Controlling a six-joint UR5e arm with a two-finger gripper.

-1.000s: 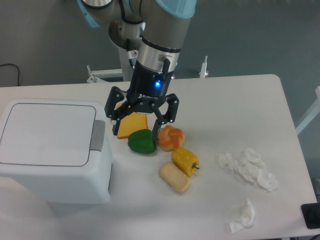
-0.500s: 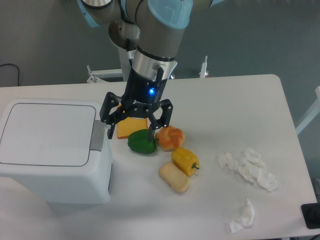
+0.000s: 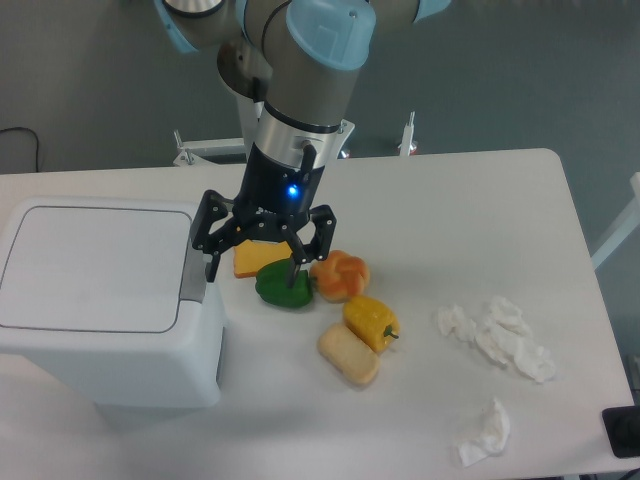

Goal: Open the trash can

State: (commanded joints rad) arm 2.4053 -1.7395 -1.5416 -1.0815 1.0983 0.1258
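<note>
Since a second ago the gripper has slid slightly left, still over the foods, toward the trash can; I see its two black fingers spread wide, nothing between them, the left fingertip just beside the grey push tab at the lid's right edge, whether touching I cannot tell. A blue light glows on the gripper body; lettering beneath it is too small for me to read.

From the fixed camera, the trash can sits at the table's left front: white, smooth plastic, boxy with rounded corners, its flat lid closed and outlined by a thin seam. Just right of it lie the foods in a tight cluster: a flat orange-yellow cheese slice partly under the fingers, a glossy green pepper under the right finger, a ridged orange bun, a shiny yellow pepper and a pale matte bread roll. Crumpled white tissues lie well apart to the right, with one more tissue near the front edge. The white table is bare along its back and right rear
</note>
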